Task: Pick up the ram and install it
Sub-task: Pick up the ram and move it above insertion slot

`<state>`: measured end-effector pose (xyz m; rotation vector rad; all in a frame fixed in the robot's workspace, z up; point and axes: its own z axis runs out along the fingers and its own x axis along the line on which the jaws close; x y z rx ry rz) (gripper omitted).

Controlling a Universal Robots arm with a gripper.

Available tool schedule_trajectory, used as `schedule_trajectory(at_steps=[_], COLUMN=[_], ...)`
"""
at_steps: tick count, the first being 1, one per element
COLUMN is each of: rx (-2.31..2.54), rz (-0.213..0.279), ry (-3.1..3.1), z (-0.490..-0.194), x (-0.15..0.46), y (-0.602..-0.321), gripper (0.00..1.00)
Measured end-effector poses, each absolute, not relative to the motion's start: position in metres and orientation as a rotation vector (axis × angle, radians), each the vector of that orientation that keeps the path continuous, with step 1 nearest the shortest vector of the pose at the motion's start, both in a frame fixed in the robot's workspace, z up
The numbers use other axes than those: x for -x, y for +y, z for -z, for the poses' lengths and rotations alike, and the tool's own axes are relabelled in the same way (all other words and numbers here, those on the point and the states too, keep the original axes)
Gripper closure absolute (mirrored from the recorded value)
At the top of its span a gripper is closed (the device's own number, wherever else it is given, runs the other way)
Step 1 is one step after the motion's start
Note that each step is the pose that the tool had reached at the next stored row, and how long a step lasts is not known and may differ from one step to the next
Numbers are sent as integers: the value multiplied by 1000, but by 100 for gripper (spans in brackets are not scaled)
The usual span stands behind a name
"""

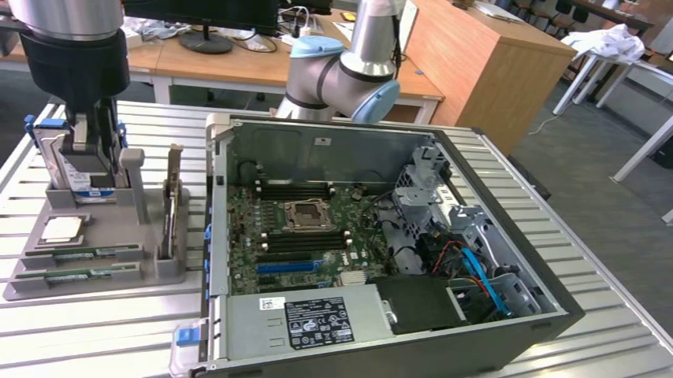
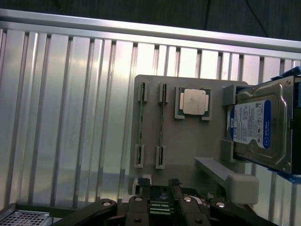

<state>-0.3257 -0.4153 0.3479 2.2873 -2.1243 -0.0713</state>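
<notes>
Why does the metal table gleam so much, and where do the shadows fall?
Wrist view: light bounces off the ribbed metal table as a bright streak beside the grey holder. Exterior view: the table is lit more evenly, while the open computer case is dimmer inside.

Slatted table (image 1: pixel 105 331): grey holder (image 1: pixel 163 272), computer case (image 1: pixel 315 150)

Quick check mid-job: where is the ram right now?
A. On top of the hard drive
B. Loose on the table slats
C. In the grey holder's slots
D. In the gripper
C: the ram sticks lie flat in the slots of the grey holder, just in front of the CPU.
</notes>
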Motion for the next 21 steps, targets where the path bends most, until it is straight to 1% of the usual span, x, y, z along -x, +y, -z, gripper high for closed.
schedule_trajectory(at_steps=[21], rx=[-2287], rz=[71], ry=[-2124], z=[-342], x=[326], y=[-415], gripper=[70])
